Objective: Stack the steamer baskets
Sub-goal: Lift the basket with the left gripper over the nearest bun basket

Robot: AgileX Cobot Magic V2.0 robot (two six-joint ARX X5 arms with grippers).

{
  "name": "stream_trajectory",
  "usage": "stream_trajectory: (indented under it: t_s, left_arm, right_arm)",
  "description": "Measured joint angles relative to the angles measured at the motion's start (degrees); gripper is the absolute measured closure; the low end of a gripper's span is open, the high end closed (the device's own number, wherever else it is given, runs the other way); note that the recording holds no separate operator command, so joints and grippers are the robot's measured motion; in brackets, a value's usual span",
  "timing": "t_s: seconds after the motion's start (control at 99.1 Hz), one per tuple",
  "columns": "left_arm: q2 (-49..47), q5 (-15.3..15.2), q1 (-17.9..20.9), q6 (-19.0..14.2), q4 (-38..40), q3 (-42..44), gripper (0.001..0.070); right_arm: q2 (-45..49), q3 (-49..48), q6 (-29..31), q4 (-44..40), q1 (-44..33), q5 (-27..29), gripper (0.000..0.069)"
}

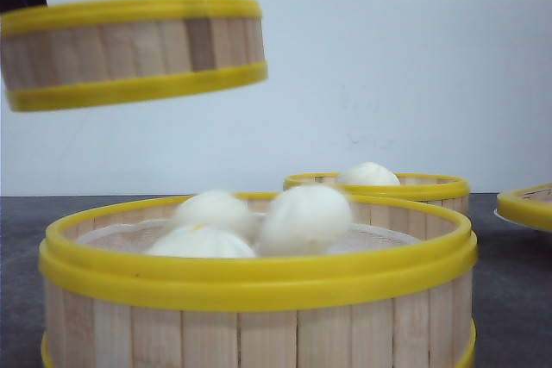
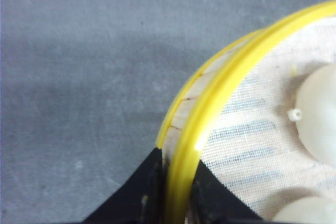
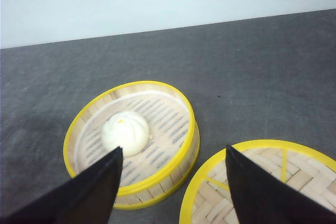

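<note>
One steamer basket (image 1: pixel 129 53) hangs in the air at the upper left of the front view, slightly tilted. My left gripper (image 2: pixel 176 182) is shut on its wall, one finger (image 2: pixel 131 192) outside and the other inside on the cloth lining. White buns (image 2: pixel 320 114) lie in this held steamer basket (image 2: pixel 220 87). A second basket (image 1: pixel 259 299) with three buns stands close in the foreground. Behind it stands a third basket (image 1: pixel 379 187) holding one bun. My right gripper (image 3: pixel 173 149) is open above that one-bun basket (image 3: pixel 131 135), touching nothing.
A yellow-rimmed round piece with a woven bamboo face (image 3: pixel 262 182) lies right beside the one-bun basket; its rim (image 1: pixel 526 204) shows at the right edge of the front view. The dark grey tabletop (image 3: pixel 252 66) runs back to a white wall.
</note>
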Motion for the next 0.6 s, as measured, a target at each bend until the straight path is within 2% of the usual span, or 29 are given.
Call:
stream_trajectory:
  t_s: [0.141,0.272,0.444,0.595]
  left_arm:
    - [-1.0,0.3,0.5,0.3,-3.0,0.0,0.0679]
    - [-2.2,2.3,-0.1,1.3,-6.7,0.0,0.0679]
    - [-4.3,4.3,-3.3,2.9,-11.1,0.0,0.0679]
    - [-4.6,4.6,-8.1,3.5,-13.1,0.0,0.0679]
  right_arm:
    - [-0.2,0.0,0.0,-0.1,0.2,0.0,0.0306]
    - [-1.8,0.0,0.0,-0.2,0.2,0.0,0.0306]
    - [-4.9,0.0,0.0,-0.2,0.2,0.0,0.0306]
    - [-6.0,0.0,0.0,-0.2,0.2,0.0,0.0306]
